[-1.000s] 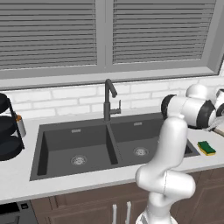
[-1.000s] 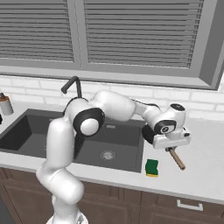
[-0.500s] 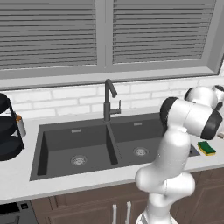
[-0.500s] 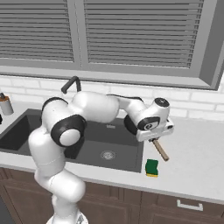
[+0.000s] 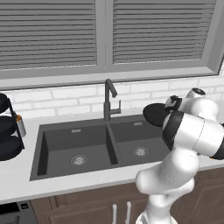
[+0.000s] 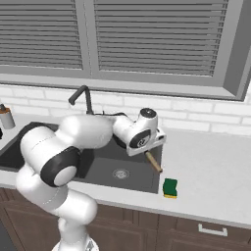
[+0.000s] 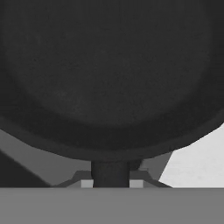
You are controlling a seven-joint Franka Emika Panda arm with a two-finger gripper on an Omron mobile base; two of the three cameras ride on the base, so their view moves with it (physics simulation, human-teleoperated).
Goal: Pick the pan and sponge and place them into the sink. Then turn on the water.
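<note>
I see the dark grey rectangular double-basin sink set into the pale tabletop, with a round metal drain in each basin. I use this sink as my landmark.

My claw holds the black round shallow frying pan by the base of its thin straight handle. In the hand view the two dark tips sit close on either side of the dark handle stub, touching it, so the claw is closed nearly all the way around that handle. The pan is lifted off the tabletop. In the left base view its black disc hangs above the right basin of the sink, near that basin's right edge. In the right base view the tan tip of the handle slants down from the hand, over the right rim of the sink.

The small rectangular yellow sponge with a green top layer lies flat on the tabletop, just beside the sink's front right corner, apart from the pan.

A dark gooseneck faucet stands behind the sink, at the divider between the basins.

To the left of the sink stands a rack of black round tiers.
</note>
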